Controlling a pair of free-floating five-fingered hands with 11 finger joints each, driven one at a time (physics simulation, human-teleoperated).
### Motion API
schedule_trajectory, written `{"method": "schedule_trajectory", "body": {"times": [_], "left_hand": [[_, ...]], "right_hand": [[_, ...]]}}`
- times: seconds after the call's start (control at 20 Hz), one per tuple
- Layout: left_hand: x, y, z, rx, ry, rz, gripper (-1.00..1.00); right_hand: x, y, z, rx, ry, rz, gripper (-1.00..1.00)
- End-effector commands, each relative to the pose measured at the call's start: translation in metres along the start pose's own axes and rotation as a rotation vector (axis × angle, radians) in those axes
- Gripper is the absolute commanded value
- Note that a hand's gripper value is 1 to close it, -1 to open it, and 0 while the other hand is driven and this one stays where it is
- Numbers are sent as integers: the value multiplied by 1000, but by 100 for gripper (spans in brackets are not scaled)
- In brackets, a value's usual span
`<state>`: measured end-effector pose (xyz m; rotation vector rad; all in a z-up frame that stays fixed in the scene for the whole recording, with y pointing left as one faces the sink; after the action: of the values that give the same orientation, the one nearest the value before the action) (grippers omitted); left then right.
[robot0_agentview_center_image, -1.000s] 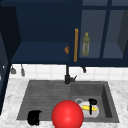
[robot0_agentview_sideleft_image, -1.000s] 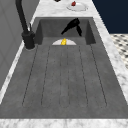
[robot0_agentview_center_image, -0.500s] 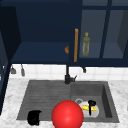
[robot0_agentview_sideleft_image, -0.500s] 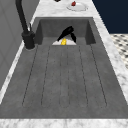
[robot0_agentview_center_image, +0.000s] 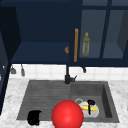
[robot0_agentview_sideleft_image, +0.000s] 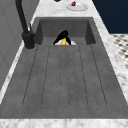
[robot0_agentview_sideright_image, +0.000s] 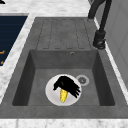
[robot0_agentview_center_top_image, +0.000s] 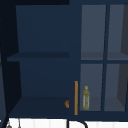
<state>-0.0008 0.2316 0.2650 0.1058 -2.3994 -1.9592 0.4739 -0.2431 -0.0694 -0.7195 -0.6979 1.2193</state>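
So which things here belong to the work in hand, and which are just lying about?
In hand: right hand curled over the corn cob, on the white plate in the sink basin.

Lying about: left hand, red ball, bottle, faucet.

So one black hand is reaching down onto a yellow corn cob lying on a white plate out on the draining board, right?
Not quite. The right hand is on the corn cob, and it does lie on a white plate, but the plate sits down in the sink basin, not on the draining board. The right side view shows this.
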Motion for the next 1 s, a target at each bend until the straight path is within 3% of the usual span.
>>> {"method": "schedule_trajectory", "body": {"times": [0.0,0.2,0.5,0.55,0.6,0.75,0.95], "left_hand": [[0,0,0,0,0,0,0],[0,0,0,0,0,0,0],[0,0,0,0,0,0,0],[0,0,0,0,0,0,0],[0,0,0,0,0,0,0],[0,0,0,0,0,0,0],[0,0,0,0,0,0,0]], "right_hand": [[1,5,-17,-3,8,12,-100],[0,14,-29,-8,12,21,-100],[-1,19,-36,7,17,-3,-100],[9,21,-33,7,28,-2,100],[25,20,-24,-30,31,31,100],[35,10,-13,-146,79,60,100],[35,9,1,-224,112,97,100]]}}
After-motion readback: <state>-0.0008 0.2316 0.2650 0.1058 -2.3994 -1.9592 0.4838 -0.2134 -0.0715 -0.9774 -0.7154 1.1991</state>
